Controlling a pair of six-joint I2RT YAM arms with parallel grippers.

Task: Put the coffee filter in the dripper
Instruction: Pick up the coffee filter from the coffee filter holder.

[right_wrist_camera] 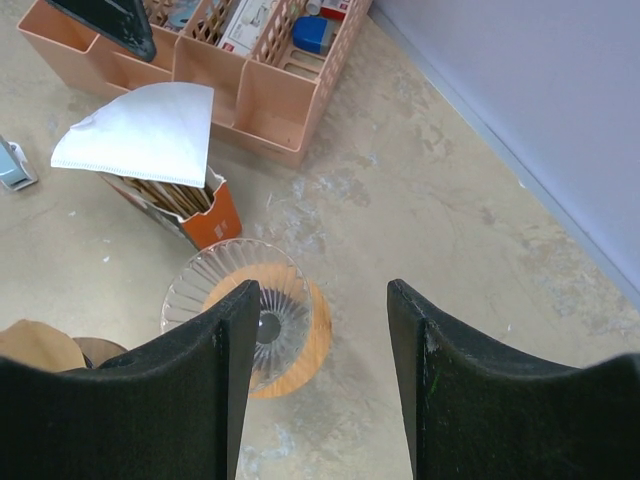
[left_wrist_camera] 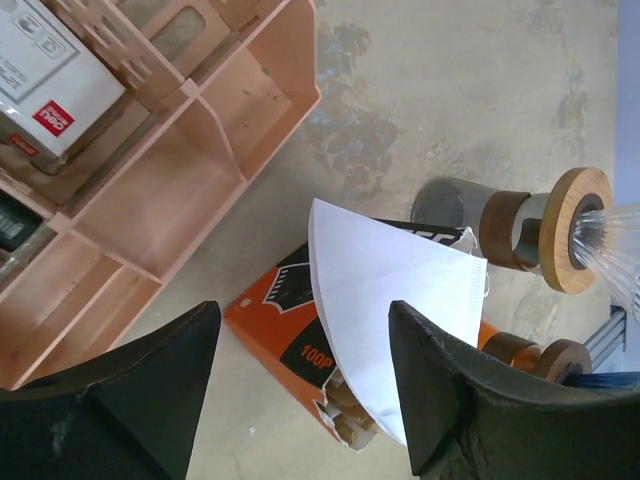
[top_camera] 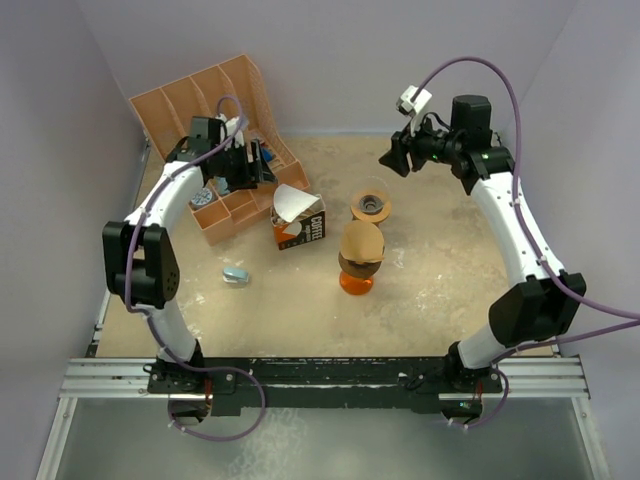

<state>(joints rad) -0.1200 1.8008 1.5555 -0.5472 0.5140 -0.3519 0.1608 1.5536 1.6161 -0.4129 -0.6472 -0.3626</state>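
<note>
A white paper coffee filter (top_camera: 291, 204) sticks up out of an orange and black filter box (top_camera: 300, 229) at mid table; both also show in the left wrist view (left_wrist_camera: 385, 290) and the right wrist view (right_wrist_camera: 145, 135). A clear ribbed glass dripper on a wooden ring (top_camera: 371, 206) stands just right of the box, also in the right wrist view (right_wrist_camera: 250, 315). My left gripper (top_camera: 250, 165) is open above and left of the box, empty (left_wrist_camera: 300, 330). My right gripper (top_camera: 397, 155) is open and empty above the dripper's right side (right_wrist_camera: 318, 310).
A peach organiser tray (top_camera: 215, 125) with small items stands at back left. A second dripper with a brown filter on an orange base (top_camera: 360, 260) stands in front of the glass dripper. A small blue-grey object (top_camera: 236, 275) lies at front left. Walls close in on the sides.
</note>
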